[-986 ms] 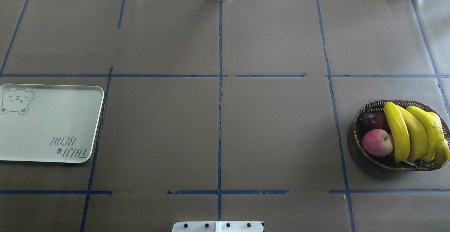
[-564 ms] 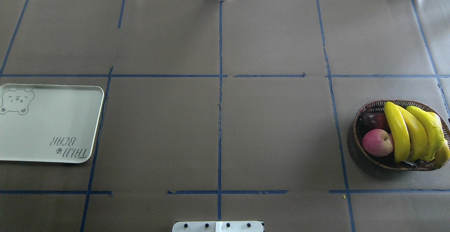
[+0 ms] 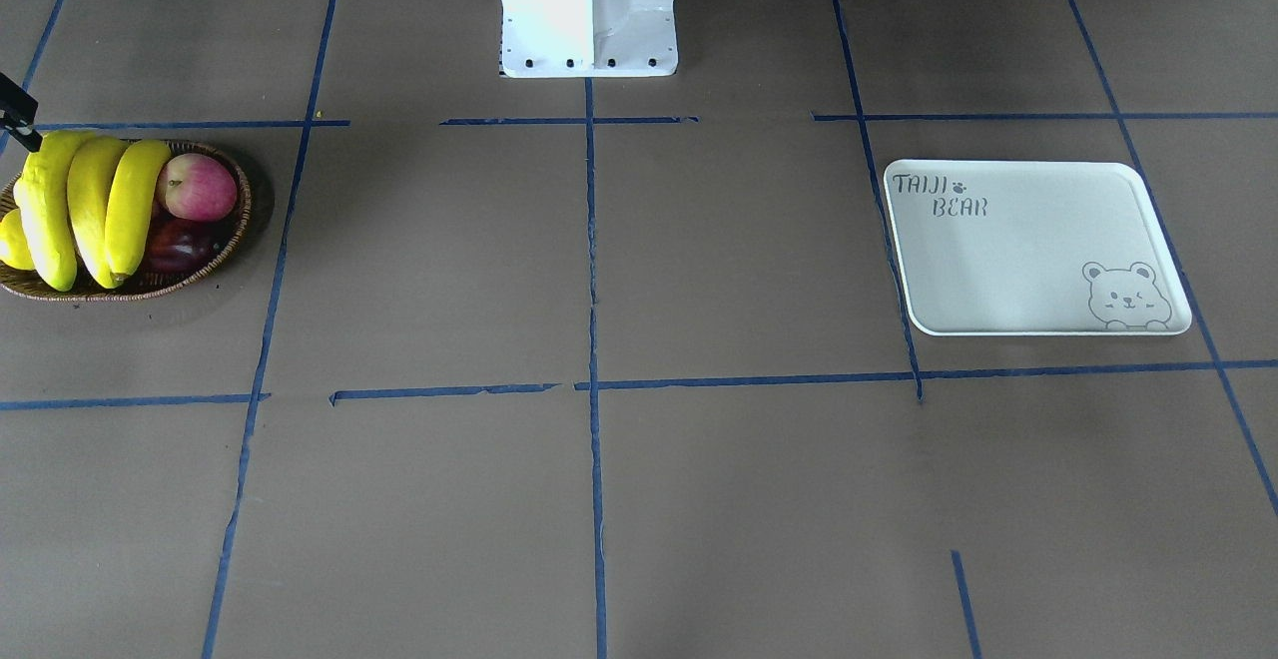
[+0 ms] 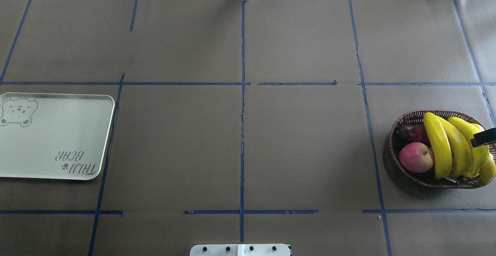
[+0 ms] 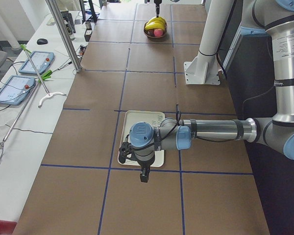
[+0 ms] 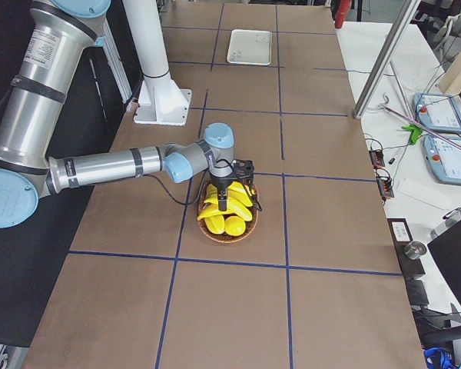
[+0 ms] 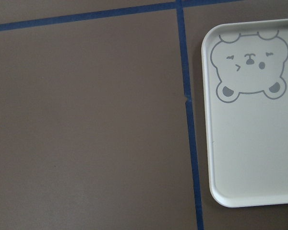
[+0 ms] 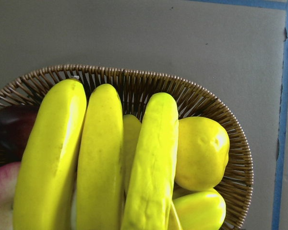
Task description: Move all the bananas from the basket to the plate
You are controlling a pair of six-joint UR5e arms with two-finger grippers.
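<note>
Three yellow bananas (image 4: 449, 147) lie side by side across the brown wicker basket (image 4: 392, 139) at the table's right end; the right wrist view looks straight down on the bananas (image 8: 103, 158) and the basket rim (image 8: 134, 76). My right gripper (image 4: 480, 139) hangs above them, only a black tip showing at the frame edge, and I cannot tell how its jaws stand. The white bear plate (image 4: 54, 135) lies bare at the left end. My left gripper (image 5: 144, 175) hovers by the plate (image 7: 249, 158); whether it is open or shut cannot be judged.
A red apple (image 4: 415, 157), a dark purple fruit (image 4: 412, 132) and a stubby yellow pear (image 8: 201, 151) share the basket. The white robot base (image 3: 589, 10) stands at the table's near middle. Blue tape lines cross the brown paper.
A black tip of my right gripper has come in from the right edge of the overhead view, over the bananas. Basket, fruit and plate have not moved.
</note>
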